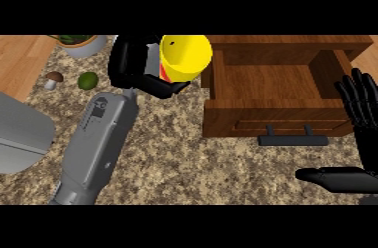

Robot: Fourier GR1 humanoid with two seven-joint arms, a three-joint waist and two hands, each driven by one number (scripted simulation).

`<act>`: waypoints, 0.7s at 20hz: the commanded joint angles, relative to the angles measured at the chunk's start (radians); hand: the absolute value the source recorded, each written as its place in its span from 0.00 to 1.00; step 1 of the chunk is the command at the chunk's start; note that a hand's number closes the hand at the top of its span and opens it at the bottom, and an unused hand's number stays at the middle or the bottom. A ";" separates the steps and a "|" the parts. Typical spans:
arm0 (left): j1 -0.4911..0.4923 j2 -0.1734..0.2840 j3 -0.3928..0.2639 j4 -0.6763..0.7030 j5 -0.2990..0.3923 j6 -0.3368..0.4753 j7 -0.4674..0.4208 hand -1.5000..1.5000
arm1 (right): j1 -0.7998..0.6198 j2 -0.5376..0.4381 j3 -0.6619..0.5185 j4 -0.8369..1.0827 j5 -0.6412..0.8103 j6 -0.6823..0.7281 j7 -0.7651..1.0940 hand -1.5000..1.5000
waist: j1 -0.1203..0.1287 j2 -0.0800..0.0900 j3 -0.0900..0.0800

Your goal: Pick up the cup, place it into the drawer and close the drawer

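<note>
Right hand (362, 99) rests open by the wooden drawer (275, 99); left hand (140, 62) grips the yellow cup (184, 54).

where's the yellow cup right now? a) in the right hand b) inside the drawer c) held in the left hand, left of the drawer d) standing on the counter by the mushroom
c: the left hand curls round the cup, just left of the open drawer; the right hand is open and holds nothing.
</note>
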 commanded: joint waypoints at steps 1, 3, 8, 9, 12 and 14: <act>-0.127 -0.011 -0.032 -0.008 -0.024 0.088 0.127 1.00 | -0.025 -0.015 -0.034 0.013 -0.028 0.002 0.028 0.00 | -0.003 0.001 0.000; -0.183 -0.012 -0.054 0.128 -0.019 0.116 0.043 1.00 | 0.075 -0.012 -0.018 -0.036 -0.043 0.053 -0.014 0.00 | -0.018 0.004 0.000; -0.336 -0.012 -0.134 0.193 0.068 0.247 0.135 1.00 | 0.018 -0.015 -0.029 0.001 -0.023 0.032 -0.018 0.00 | -0.022 0.005 0.000; -0.325 -0.012 -0.159 0.231 0.108 0.246 0.124 1.00 | -0.053 -0.017 -0.020 0.037 -0.023 0.020 0.015 0.00 | -0.019 0.006 0.000; -0.372 -0.012 -0.166 0.308 0.136 0.268 0.132 1.00 | -0.029 0.007 0.010 -0.014 -0.002 0.005 0.031 0.00 | -0.021 0.006 0.000; -0.411 -0.012 -0.185 0.385 0.192 0.288 0.110 1.00 | 0.023 0.001 -0.006 -0.002 -0.007 0.030 -0.027 0.00 | -0.037 0.009 0.000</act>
